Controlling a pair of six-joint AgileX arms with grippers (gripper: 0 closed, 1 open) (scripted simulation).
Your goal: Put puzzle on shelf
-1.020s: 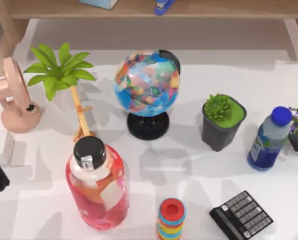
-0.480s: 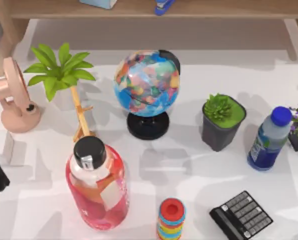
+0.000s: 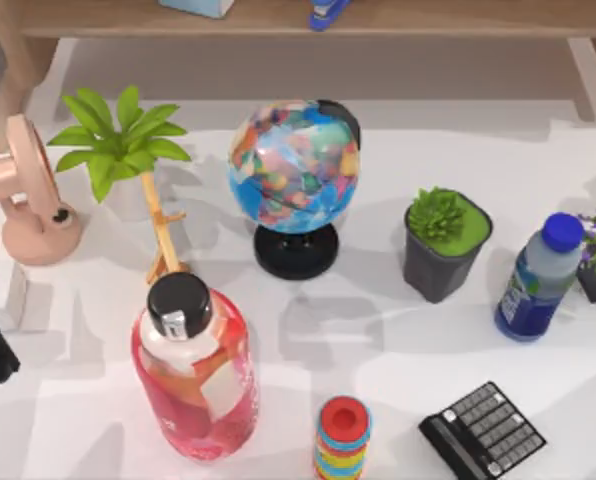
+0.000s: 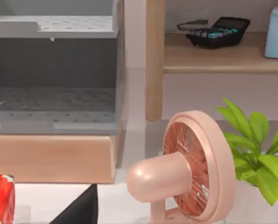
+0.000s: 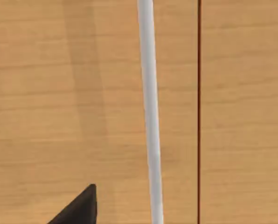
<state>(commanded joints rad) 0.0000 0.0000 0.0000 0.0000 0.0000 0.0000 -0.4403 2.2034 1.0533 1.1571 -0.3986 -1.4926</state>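
Along upper edge of top view: long light-brown wooden shelf (image 3: 428, 18). Puzzle cube place cannot be told. Judged light, rigid, smooth; take on two opposite flat faces. Both tools: opening cannot be told. Left arm parked at left edge.

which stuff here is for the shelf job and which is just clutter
For the job:
- shelf, along the far edge in the top view

Lying about:
- globe
- pink fan
- red bottle
- ring stack
- calculator
- blue bottle
- potted succulent
- leafy plant
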